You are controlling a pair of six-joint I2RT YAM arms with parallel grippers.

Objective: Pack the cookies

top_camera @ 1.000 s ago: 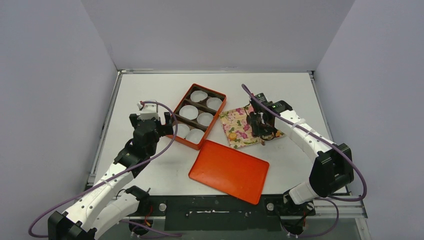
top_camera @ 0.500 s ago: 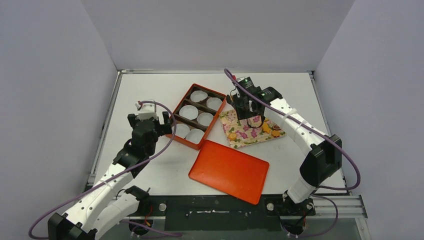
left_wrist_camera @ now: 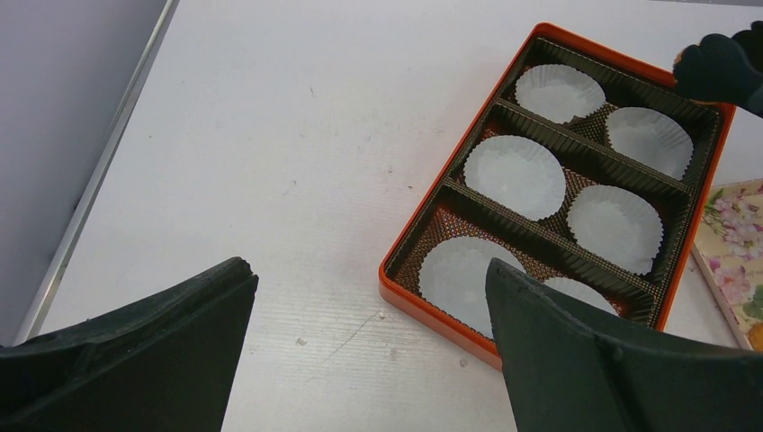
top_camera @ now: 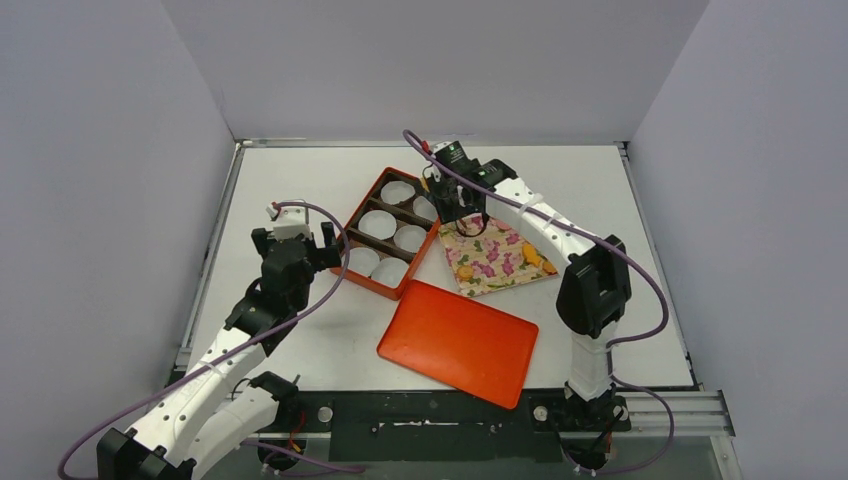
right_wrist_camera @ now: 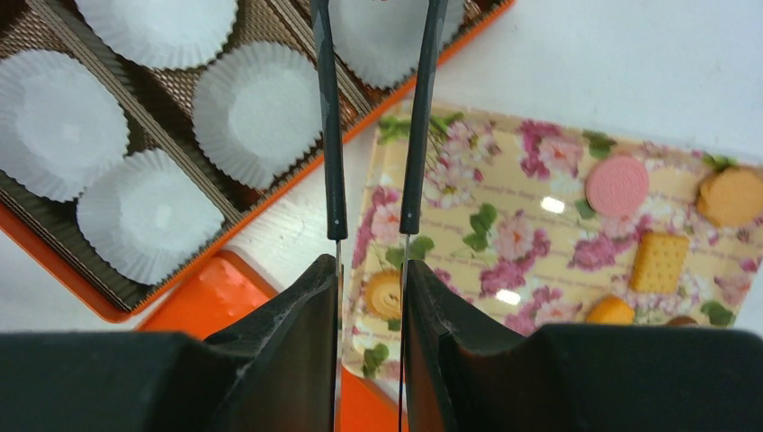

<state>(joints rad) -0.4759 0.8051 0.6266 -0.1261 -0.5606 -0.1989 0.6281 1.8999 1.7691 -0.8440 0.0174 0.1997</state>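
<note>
Several cookies lie on the floral tray [right_wrist_camera: 504,171]: a pink round one [right_wrist_camera: 617,186], an orange round one [right_wrist_camera: 731,196], a square biscuit [right_wrist_camera: 658,262] and a swirl cookie [right_wrist_camera: 387,292]. My right gripper [right_wrist_camera: 371,265] is shut on thin black tongs [right_wrist_camera: 330,135], which reach over the right side of the orange box [top_camera: 395,291]. The tong tips have something orange between them, most likely a cookie. The box has white paper cups [left_wrist_camera: 515,175] in a brown liner. My left gripper [left_wrist_camera: 367,270] hovers open and holds nothing, left of the box.
The orange lid [top_camera: 458,342] lies flat in front of the box and the floral tray [top_camera: 490,262]. The right arm [top_camera: 545,225] arches over the tray. White walls close in the table on three sides.
The right arm has swung left and back, carrying the tongs from over the floral tray to the box's right side. The left arm has stayed put.
</note>
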